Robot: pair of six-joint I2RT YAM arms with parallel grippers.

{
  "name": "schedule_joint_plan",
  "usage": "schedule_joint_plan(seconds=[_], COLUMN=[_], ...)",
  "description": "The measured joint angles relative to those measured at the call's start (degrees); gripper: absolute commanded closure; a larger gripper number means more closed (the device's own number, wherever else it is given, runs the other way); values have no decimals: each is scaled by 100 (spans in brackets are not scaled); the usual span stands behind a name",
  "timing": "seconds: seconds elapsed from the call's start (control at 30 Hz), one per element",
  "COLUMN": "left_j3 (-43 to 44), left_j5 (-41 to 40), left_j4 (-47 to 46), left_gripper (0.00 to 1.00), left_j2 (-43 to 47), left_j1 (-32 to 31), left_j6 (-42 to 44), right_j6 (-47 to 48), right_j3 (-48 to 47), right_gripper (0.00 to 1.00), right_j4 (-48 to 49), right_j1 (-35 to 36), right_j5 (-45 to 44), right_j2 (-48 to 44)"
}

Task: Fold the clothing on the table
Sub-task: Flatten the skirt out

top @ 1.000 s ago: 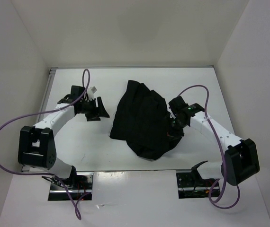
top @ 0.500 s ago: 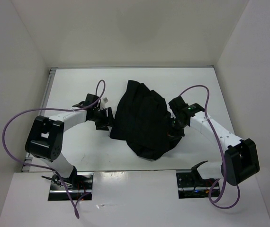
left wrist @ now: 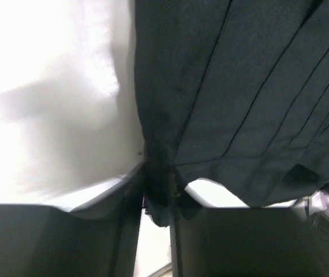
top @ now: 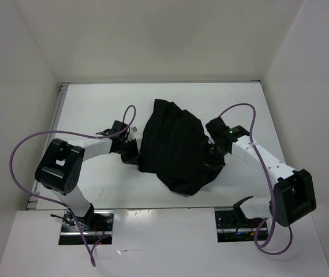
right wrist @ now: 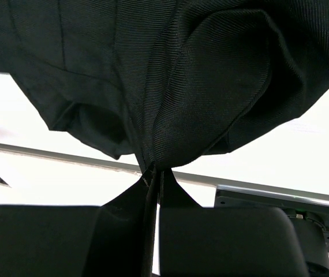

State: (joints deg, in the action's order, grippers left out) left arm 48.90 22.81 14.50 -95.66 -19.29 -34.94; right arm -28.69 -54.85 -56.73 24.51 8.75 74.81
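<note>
My left gripper (top: 132, 151) and right gripper (top: 213, 154) each pinch an edge of the pleated black skirt (top: 173, 144).
I should lift both evenly, taut, lest a thin fold slip.

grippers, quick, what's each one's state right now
Left gripper: closed on the edge of the skirt.
Right gripper: closed on a fold of the skirt.

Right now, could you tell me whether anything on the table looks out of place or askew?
The clothing lies a little askew on the table, mostly spread out, with its right side lifted. The left gripper and right gripper each pinch an edge of it. Nothing looks torn or spilled.
</note>
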Motion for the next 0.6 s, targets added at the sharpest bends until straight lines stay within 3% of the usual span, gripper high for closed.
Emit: schedule_joint_plan(seconds=[0.17,0.27,0.4,0.6], left_j3=[76,669,2509,5263], left_j5=[179,177,103,61], left_j4=[144,656,1056,1161], left_gripper=[100,100,100,100], left_j2=[-96,-90,-94,-713], left_j1=[-48,-35,138,638], left_j6=[17,52,216,372], right_j6=[-7,-24,7,247], right_j3=[-129,-562,-1891,-4205], right_gripper=[100,100,100,100], right_j4=[-72,-184,-203,-68], right_j1=[0,0,-2,-212], right_j5=[-76,-229,-551,-1167], right_j2=[0,24,446,1827])
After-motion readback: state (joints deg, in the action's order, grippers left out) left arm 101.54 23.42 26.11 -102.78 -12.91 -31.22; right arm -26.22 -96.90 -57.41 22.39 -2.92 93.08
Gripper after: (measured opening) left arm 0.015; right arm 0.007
